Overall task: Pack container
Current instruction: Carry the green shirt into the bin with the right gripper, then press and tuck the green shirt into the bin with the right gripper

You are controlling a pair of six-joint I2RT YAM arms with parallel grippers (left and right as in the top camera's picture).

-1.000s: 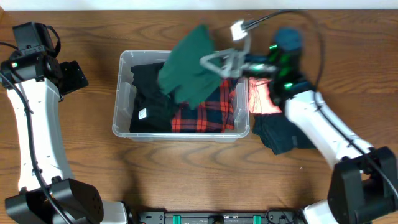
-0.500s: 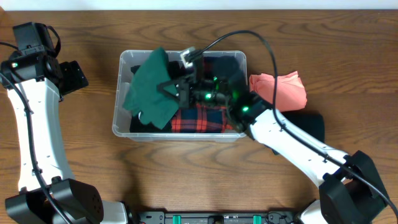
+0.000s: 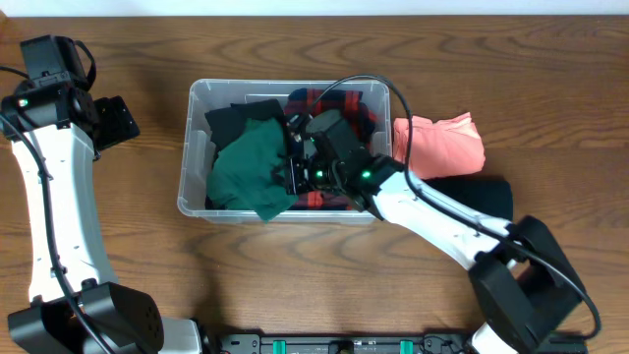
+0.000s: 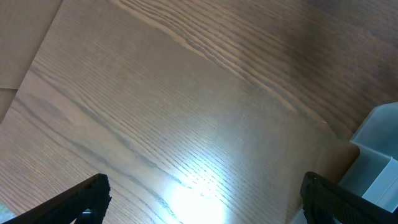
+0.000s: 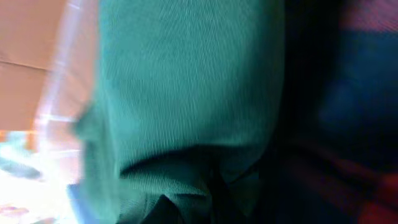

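Note:
The clear container [image 3: 200,96] stands mid-table and holds black [image 3: 229,120] and red plaid [image 3: 337,99] clothes. My right gripper [image 3: 293,167] is down inside it, shut on a dark green garment [image 3: 246,169] that lies over the left half and droops over the front rim. In the right wrist view the green garment [image 5: 186,81] fills the middle of the frame and bunches around the jaws [image 5: 211,200]. My left gripper [image 3: 118,120] hangs open and empty over bare table [image 4: 205,200], left of the container's corner [image 4: 379,149].
A pink garment [image 3: 444,144] lies on the table just right of the container. A dark garment [image 3: 480,194] lies below it, partly under my right arm. The table's far edge runs along the top of the overhead view.
My right gripper has swung left and down with the green garment, from above the container's right rim into the container. The garment now rests on the clothes. The left arm has not moved.

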